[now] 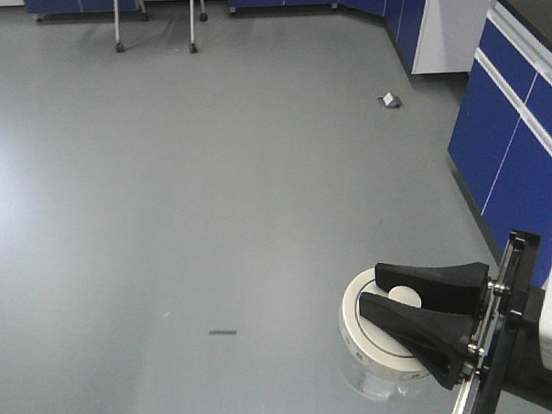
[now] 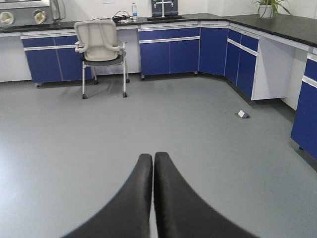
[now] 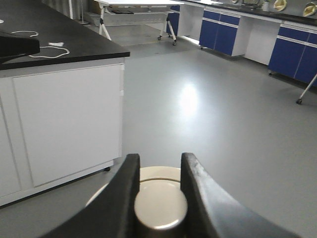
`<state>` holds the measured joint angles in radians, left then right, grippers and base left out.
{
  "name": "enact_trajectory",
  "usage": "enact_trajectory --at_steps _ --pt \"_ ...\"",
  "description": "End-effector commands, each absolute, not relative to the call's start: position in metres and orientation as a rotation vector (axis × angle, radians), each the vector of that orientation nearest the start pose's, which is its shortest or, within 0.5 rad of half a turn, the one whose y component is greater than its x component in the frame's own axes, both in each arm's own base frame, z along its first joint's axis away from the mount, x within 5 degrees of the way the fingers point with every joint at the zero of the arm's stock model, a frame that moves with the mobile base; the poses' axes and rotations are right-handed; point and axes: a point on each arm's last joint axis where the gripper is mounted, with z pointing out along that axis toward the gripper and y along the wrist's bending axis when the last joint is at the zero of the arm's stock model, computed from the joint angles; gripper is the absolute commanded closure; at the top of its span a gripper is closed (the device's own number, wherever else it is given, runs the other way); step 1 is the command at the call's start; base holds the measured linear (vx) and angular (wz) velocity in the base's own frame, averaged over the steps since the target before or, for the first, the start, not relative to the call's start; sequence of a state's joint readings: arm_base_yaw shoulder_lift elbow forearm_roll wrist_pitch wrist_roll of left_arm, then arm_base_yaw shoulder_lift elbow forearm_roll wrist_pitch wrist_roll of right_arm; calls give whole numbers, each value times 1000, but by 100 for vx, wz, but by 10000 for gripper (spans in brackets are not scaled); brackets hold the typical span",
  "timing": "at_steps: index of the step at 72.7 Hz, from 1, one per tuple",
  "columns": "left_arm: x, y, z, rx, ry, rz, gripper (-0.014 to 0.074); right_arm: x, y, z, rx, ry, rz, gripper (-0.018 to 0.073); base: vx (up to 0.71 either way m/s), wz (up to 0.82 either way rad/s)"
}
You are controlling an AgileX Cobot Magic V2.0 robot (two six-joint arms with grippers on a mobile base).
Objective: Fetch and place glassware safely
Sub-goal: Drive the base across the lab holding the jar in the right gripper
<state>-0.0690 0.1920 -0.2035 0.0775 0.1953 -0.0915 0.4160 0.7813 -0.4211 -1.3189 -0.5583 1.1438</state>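
Floor (image 1: 165,193): is filling most of the front view, grey and glossy. The glassware is hanging above it, so a drop would be landing on a hard surface.
Blue cabinets (image 1: 506,133): are running down the right edge and along the top of the front view. No worktop is lying close under the load, so carrying is looking like the step in hand.
White bench unit (image 3: 69,119): is standing at the left of the right wrist view under a black top. It is looking like a possible landing place, though I cannot tell whether it is the target.
Chair (image 2: 101,42): is sitting in the upper left of the left wrist view, well apart from both arms.
Right gripper (image 1: 373,288): is reaching in from the lower right of the front view, its fingers clamping from either side.
Left gripper (image 2: 153,166): is showing at bottom centre of its own view, fingers pressing together and carrying nothing.
Jar (image 1: 375,379): is showing its clear body just below the right gripper, lower right of the front view.
Lid (image 1: 364,336): is sitting level on the jar. Keeping it level and moving slowly is mattering most.
Knob (image 3: 161,206): is taking the whole grip. The lid could be lifting free, so avoiding swings and jolts is advisable.
Floor socket (image 1: 390,99): is lying small in the upper right of the front view, far from the jar.
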Motion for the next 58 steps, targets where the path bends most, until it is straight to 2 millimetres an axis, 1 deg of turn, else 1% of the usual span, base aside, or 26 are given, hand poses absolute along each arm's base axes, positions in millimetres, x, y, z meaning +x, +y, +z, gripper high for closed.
enact_trajectory --at_steps 1,19,58 --pt "68 -4 268 34 1576 -69 603 119 105 308 -809 1436 709 560 70 -18" --pt "68 -4 268 34 1576 -69 603 119 105 309 -809 1436 709 560 71 -8" --pt "68 -4 268 34 1577 -69 603 119 105 309 -809 1435 709 560 72 10"
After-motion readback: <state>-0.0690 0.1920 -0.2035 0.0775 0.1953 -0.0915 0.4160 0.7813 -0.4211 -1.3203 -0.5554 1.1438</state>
